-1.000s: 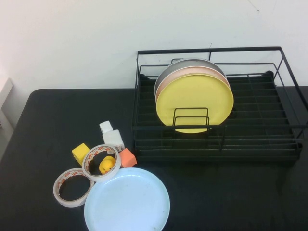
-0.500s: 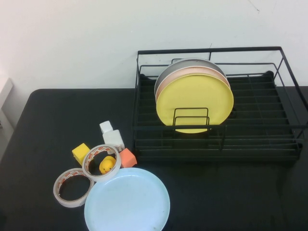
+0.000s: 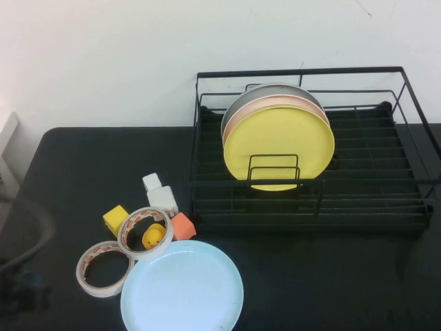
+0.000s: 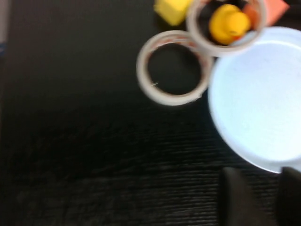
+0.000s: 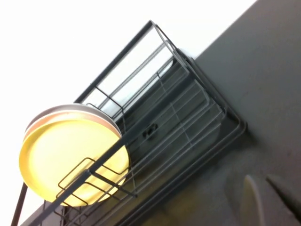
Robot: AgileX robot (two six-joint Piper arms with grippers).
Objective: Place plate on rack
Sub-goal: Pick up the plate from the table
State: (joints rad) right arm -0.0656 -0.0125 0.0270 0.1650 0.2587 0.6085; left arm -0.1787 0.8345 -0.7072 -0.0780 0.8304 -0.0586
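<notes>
The pale light-blue plate [image 3: 182,287] lies flat on the black table at the front, left of centre; it also shows in the left wrist view [image 4: 258,94]. The black wire rack [image 3: 358,181] stands at the back right and also shows in the right wrist view [image 5: 188,117]. My left gripper [image 3: 24,286] is a blur at the front left edge, well left of the plate. In the left wrist view my left gripper [image 4: 261,200] is open and empty, just short of the plate's rim. My right gripper [image 5: 270,197] is closed and empty above the table beside the rack.
A yellow plate [image 3: 279,141] stands in the rack with a pink and a grey plate behind it. Two tape rolls [image 3: 103,269] [image 3: 145,232], a yellow duck [image 3: 154,236], a yellow cube [image 3: 115,219], an orange block [image 3: 182,225] and a white bottle [image 3: 160,194] crowd the plate's far-left side.
My left arm has come into the high view at the front left edge. The plate, the rack and the small objects have not moved.
</notes>
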